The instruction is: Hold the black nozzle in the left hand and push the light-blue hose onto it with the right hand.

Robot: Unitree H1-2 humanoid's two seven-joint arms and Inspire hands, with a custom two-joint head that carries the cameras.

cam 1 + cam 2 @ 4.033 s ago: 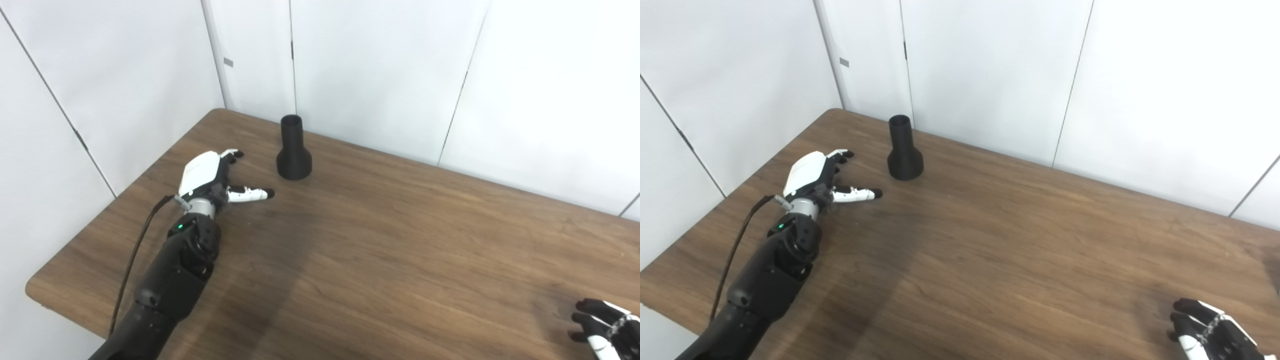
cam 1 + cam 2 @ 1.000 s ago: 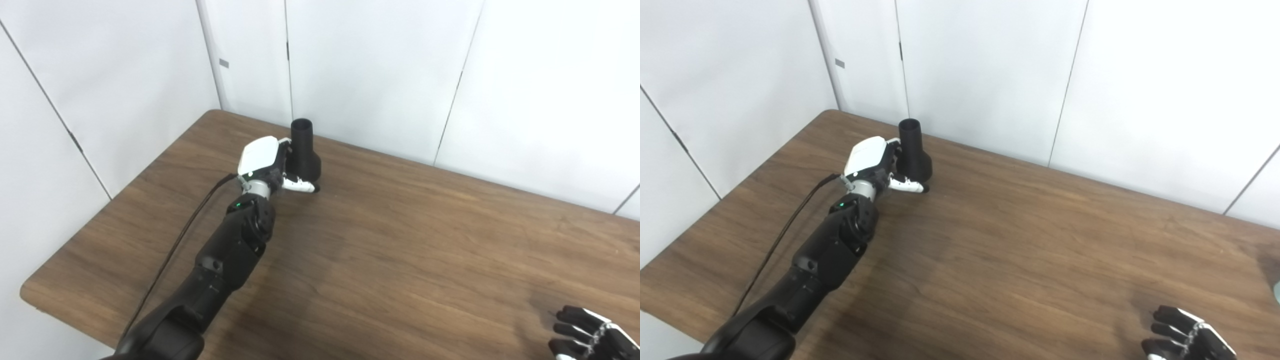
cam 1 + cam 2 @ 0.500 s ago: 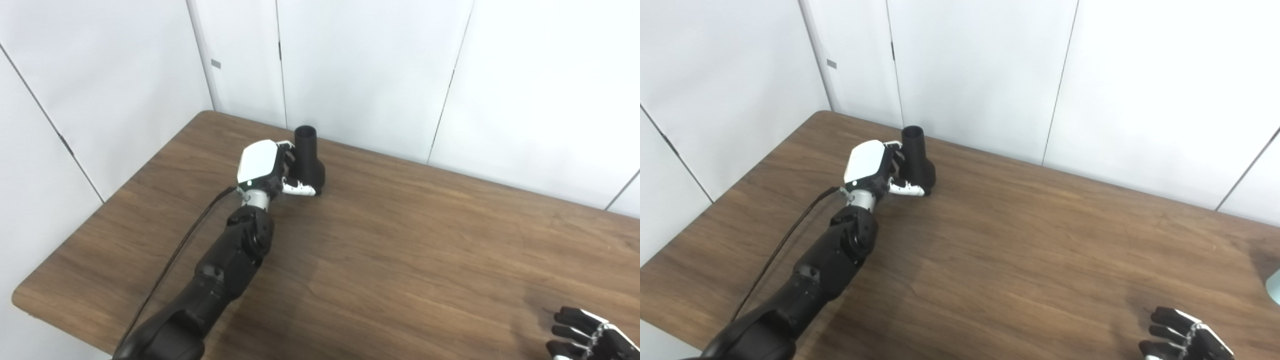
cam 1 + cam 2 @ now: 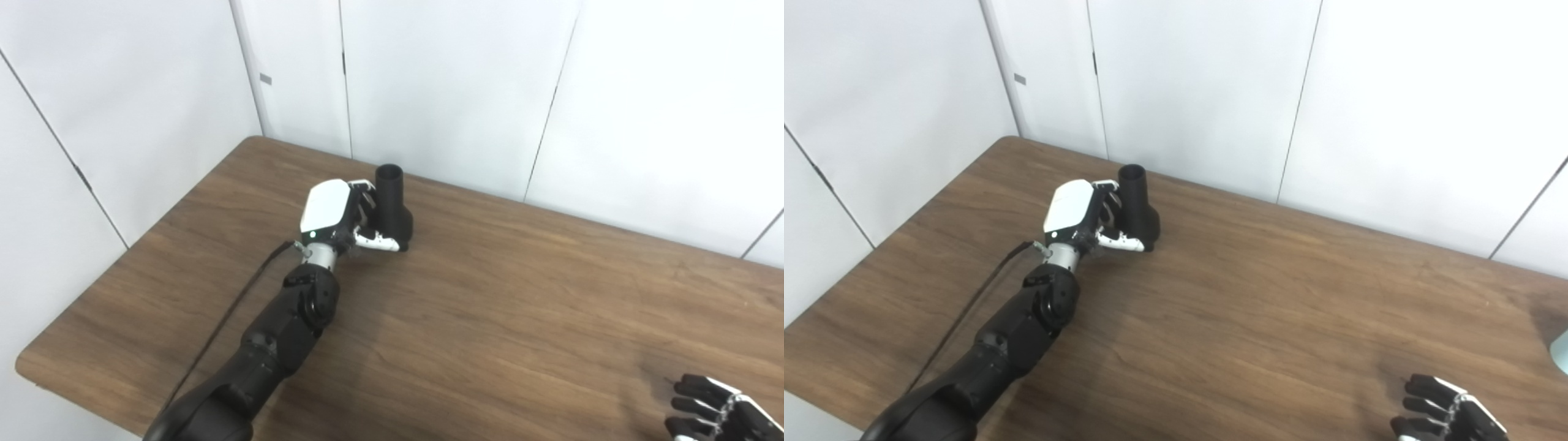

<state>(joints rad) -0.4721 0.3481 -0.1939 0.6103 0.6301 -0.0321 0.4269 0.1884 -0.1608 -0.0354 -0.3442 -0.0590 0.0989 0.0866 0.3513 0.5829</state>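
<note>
The black nozzle stands upright near the table's back edge, narrow open end up and wide base down. My left hand is shut on it, fingers wrapped around its neck from the left and thumb across the front of its base. Whether the base touches the wood I cannot tell. My right hand is at the bottom right corner, low over the table, fingers apart and holding nothing. A light-blue sliver, possibly the hose, peeks in at the right edge of the right eye view.
The brown wooden table is bounded by white wall panels close behind the nozzle and along the left side. A black cable runs along my left forearm. The table's front left corner is rounded.
My left hand reached the nozzle and closed around it. In the last half second it has shifted the nozzle a little to the right and nearer to me. The right hand stays in place.
</note>
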